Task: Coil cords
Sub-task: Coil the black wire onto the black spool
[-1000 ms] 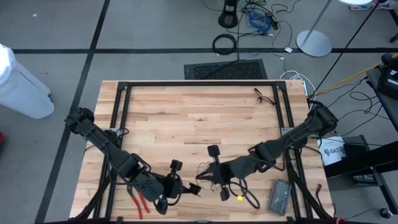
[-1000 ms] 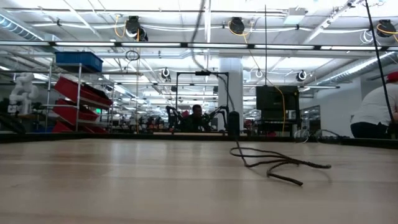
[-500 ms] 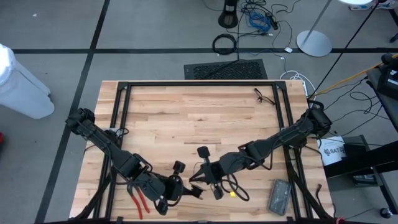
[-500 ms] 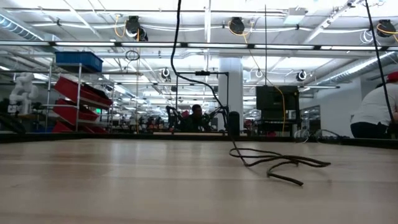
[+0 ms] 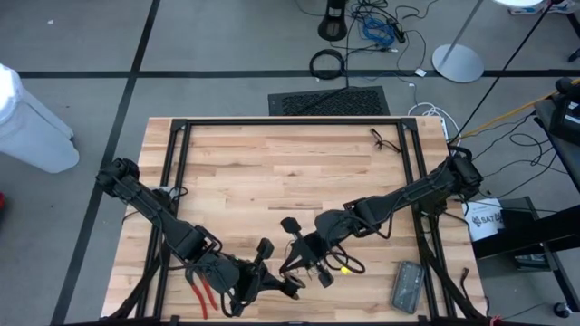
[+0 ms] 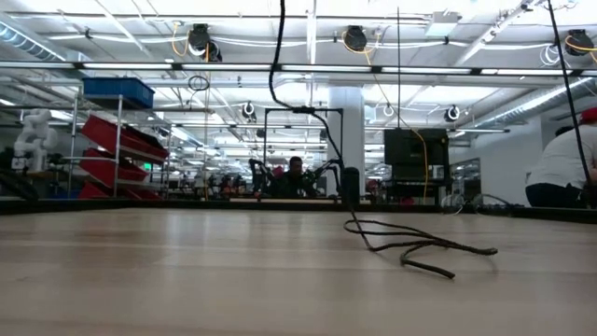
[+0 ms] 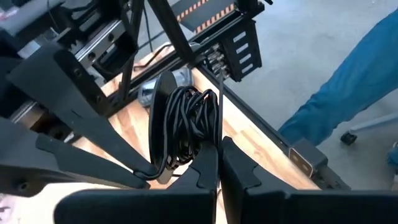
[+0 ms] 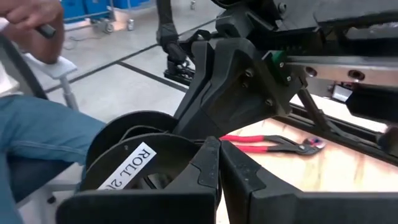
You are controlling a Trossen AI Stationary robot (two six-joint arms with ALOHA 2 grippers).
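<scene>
Well, the only writing I can read is on a white label on a black roll (image 8: 124,165) right in front of the right tool (image 5: 305,261): "ROLL 2", and then it is cut off. Two arms meet at the near edge of the table (image 5: 272,172), and both tools have their fingers pressed together. The left tool (image 5: 285,288) points at a bundle of thin black cord (image 7: 186,124) wound on a dark round holder. The holder's other round side, seen edge-on, reaches to where its fingertips meet, though I cannot tell if it is pinched. I count one more loose cord (image 5: 385,139) lying at the far right corner, one pair of red pliers (image 5: 201,294) by the left arm, and one grey box (image 5: 407,285) near the right edge.
</scene>
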